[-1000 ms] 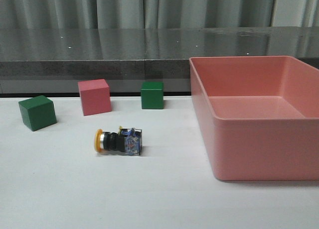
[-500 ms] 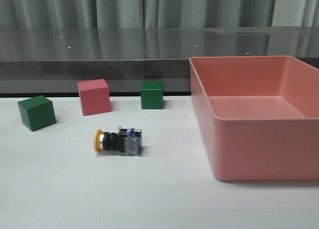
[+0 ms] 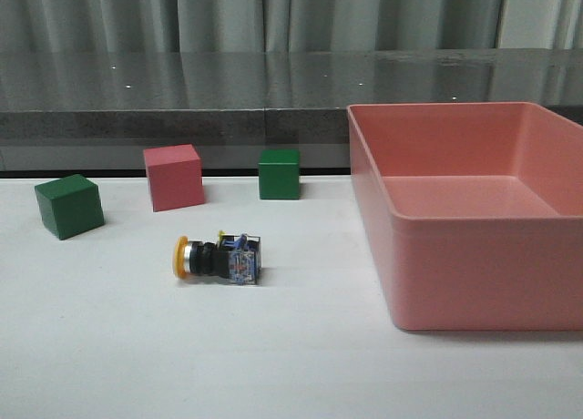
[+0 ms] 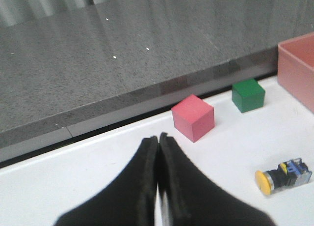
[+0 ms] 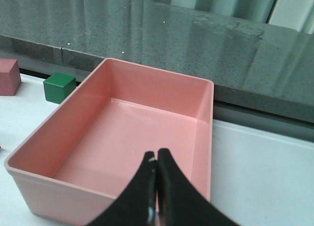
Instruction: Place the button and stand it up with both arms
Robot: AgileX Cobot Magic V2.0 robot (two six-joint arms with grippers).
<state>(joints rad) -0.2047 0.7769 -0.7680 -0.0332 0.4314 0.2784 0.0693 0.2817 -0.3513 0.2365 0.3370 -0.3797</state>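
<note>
- The left gripper (image 4: 158, 142), a pair of dark curved fingers, was clenched: its two fingertips met with no gap between them, and nothing was held between them.
- It touched no object; its tips hung above the bare white tabletop (image 4: 98, 172).
- The small pushbutton with a yellow mushroom cap, black cylindrical body and blue-grey square base (image 4: 283, 175) lay on its side on the table, off to one side of the left gripper and well apart from it.
- In the front view the button (image 3: 218, 259) lay with its yellow cap pointing to the left and its base to the right, in the open middle of the table.
- Beyond the left fingertips sat a pink cube (image 4: 193, 117), and further off a dark green cube (image 4: 248, 95); both were clear of the gripper.
- The front view showed a second green cube (image 3: 68, 206) at the far left of the table.
- The right gripper (image 5: 156, 159), likewise dark and curved, was also pressed shut and empty, its tips touching each other.
- It hung over the near part of a large salmon-pink rectangular plastic bin (image 5: 211, 118), with no visible contact with its wall or floor.
</note>
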